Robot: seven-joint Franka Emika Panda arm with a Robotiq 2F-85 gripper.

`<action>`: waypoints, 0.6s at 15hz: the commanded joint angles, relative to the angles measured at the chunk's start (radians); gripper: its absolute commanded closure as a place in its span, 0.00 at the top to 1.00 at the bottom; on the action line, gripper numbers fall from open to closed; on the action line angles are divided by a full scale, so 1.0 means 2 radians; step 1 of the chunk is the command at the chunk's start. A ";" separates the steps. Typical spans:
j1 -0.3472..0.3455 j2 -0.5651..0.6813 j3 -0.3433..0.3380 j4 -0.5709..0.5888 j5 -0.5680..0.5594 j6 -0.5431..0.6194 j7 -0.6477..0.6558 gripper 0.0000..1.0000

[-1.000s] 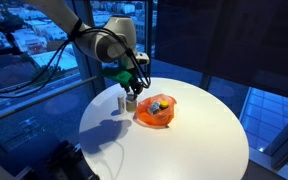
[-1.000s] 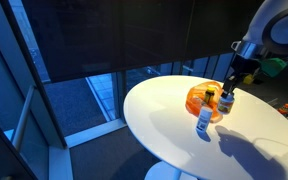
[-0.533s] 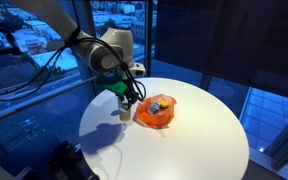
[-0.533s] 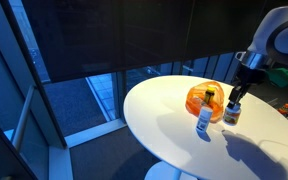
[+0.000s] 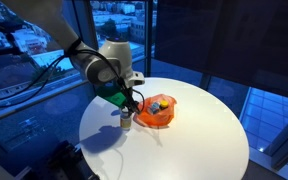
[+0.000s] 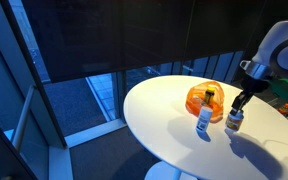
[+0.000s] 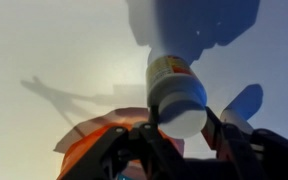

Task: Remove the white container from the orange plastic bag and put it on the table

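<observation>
The white container (image 7: 176, 95) has a white cap and a yellowish label. It sits between the fingers of my gripper (image 7: 184, 135), which is shut on it. In both exterior views the gripper (image 5: 127, 105) (image 6: 240, 102) holds the container (image 5: 126, 120) (image 6: 234, 121) upright at the table surface, just beside the orange plastic bag (image 5: 156, 113) (image 6: 200, 98). The bag lies open on the round white table (image 5: 194, 140) (image 6: 174, 140) with several small items in it. An edge of the bag shows in the wrist view (image 7: 89, 145).
A second small bottle (image 6: 205, 118) with a white cap stands on the table next to the bag. The table edge is close behind the gripper (image 5: 89, 125). Windows surround the table. A small orange thing (image 6: 283, 108) lies at the far table side.
The gripper has carried the white container away from the bag and lowered it to the table surface. The bag and the other bottle have not moved.
</observation>
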 commanded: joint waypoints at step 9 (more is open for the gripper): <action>-0.016 -0.023 -0.015 0.006 -0.023 -0.015 -0.003 1.00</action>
